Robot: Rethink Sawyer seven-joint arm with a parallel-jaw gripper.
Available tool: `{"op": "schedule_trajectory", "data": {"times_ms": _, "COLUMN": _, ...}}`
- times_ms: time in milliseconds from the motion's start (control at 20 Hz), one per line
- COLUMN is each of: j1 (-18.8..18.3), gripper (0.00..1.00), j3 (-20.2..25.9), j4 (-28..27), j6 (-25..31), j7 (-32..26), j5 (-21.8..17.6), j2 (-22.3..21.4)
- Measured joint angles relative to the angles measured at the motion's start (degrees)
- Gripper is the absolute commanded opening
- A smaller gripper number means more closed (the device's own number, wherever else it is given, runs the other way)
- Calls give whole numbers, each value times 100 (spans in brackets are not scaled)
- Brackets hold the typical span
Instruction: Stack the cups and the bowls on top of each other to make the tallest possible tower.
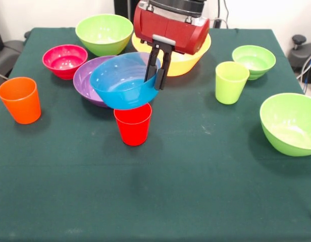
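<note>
My gripper (158,75) is shut on the right rim of the blue bowl (122,80), which hangs tilted just above the red cup (133,124) standing upright mid-table. Whether the bowl touches the cup's rim I cannot tell. The purple bowl (86,76) lies directly behind the blue one. The yellow bowl (188,61) is partly hidden behind my red wrist. An orange cup (20,99) stands at the left edge. A lime green cup (230,81) stands to the right. The magenta bowl (64,60) sits at back left.
Three lime green bowls rest on the dark green cloth: a big one (104,33) at back left, a small one (254,61) at back right, and a large one (290,123) at the right edge.
</note>
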Motion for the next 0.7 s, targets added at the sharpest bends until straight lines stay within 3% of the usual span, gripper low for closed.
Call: {"op": "schedule_trajectory", "data": {"times_ms": 700, "j1": 0, "gripper": 0, "j3": 1, "j4": 3, "j6": -458, "j7": 0, "j5": -1, "j2": 240}}
